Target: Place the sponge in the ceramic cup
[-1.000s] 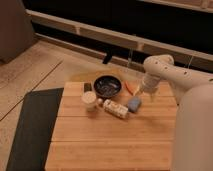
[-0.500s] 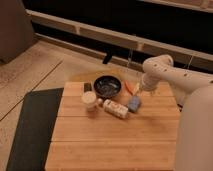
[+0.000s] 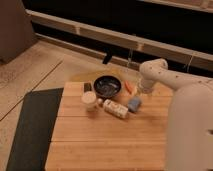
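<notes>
Right of cup [image 3: 90,101]: sponge [image 3: 134,104], flat, outside it.
Gripper [image 3: 141,91]: farther right of cup, spread, empty.
Grasp: I'd centre over sponge.

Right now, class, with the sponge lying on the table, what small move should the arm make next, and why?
Probably lower the open gripper down onto the sponge. The sponge lies untouched on the wooden table, close beside the gripper, which holds nothing. The cup stands apart, on the other side of the box, so grasping has to come first.
</notes>
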You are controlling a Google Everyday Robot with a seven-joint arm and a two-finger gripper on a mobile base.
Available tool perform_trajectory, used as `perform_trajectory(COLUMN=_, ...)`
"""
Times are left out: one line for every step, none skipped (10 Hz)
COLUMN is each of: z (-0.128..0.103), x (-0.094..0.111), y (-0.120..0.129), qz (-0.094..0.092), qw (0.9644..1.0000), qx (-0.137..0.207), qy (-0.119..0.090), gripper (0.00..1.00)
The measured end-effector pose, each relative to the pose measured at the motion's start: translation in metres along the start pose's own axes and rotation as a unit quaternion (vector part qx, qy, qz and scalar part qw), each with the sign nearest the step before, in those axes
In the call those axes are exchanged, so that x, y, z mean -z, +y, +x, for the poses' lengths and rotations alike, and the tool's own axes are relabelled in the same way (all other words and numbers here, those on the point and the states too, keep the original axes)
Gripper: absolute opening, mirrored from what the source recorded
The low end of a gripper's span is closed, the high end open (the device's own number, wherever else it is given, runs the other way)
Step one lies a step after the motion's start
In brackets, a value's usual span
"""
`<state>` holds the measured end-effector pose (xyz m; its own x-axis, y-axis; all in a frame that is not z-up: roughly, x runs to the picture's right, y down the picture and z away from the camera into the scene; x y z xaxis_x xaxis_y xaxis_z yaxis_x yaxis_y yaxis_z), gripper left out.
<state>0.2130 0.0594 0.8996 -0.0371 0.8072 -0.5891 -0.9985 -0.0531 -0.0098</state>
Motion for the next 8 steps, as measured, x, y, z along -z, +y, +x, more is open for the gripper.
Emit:
perform_trajectory(z=-0.003, x=-0.005, y=0.003, qz=-0.003, qw=1.0, qx=0.004, qy=0.004, gripper=0.65)
perform_trajectory(z=-0.005, x=-0.011, y=0.007, qz=-0.006, qw=0.9999, qx=0.007, qy=0.011, gripper=0.65)
perform_trajectory(z=-0.006, x=-0.018, y=0.01, qz=-0.009, qw=0.9997, qx=0.008, qy=0.02, gripper=0.65)
perform_trajectory(z=-0.005, x=-0.027, y=0.012, qz=-0.015, qw=0.9994, qx=0.005, qy=0.031, gripper=0.65)
perform_trajectory(z=-0.004, x=-0.033, y=0.014, qz=-0.022, qw=0.999, qx=0.001, qy=0.038, gripper=0.65)
perform_trajectory(z=-0.003, x=-0.039, y=0.015, qz=-0.027, qw=0.9986, qx=-0.002, qy=0.046, gripper=0.65)
perform_trajectory(z=-0.002, x=-0.045, y=0.014, qz=-0.028, qw=0.9981, qx=-0.005, qy=0.055, gripper=0.65)
perform_trajectory(z=0.0, x=-0.051, y=0.013, qz=-0.028, qw=0.9976, qx=-0.006, qy=0.063, gripper=0.64)
